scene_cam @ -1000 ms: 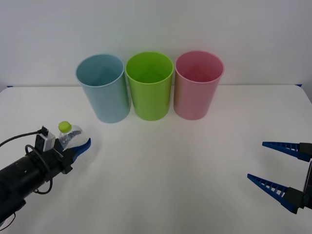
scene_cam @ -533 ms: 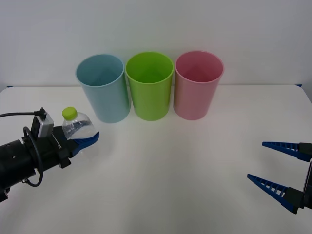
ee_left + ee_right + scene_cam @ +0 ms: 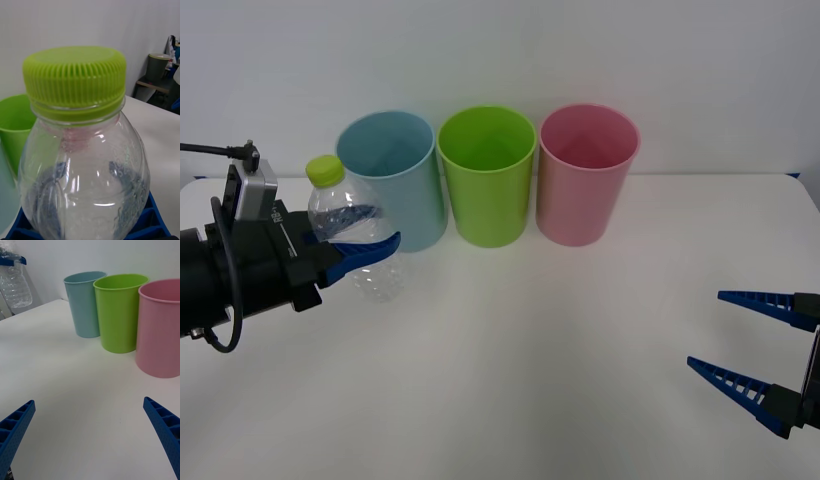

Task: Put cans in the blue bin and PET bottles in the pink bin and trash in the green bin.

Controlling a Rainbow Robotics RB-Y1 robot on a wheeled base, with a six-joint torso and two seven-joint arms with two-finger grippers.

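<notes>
My left gripper (image 3: pixel 365 248) is shut on the clear PET bottle (image 3: pixel 352 215) with a yellow-green cap (image 3: pixel 323 170). It holds the bottle upright, lifted off the table, just left of and in front of the blue bin (image 3: pixel 392 185). The green bin (image 3: pixel 487 180) stands in the middle of the row and the pink bin (image 3: pixel 587 180) on the right. In the left wrist view the bottle (image 3: pixel 86 168) is close up, with the green bin (image 3: pixel 13 123) behind it. My right gripper (image 3: pixel 705 330) is open low at the right. The right wrist view shows the bottle (image 3: pixel 15 283) and the blue (image 3: pixel 85 303), green (image 3: pixel 119 313) and pink (image 3: pixel 159 330) bins.
The three bins stand side by side at the back of the white table (image 3: pixel 530 350), close to the white wall. Open tabletop lies between the two arms. A dark container (image 3: pixel 158 67) sits on furniture in the room beyond the table.
My left gripper has lifted the bottle from near the tabletop, carrying it up and to the right toward the blue bin. The right arm has not moved.
</notes>
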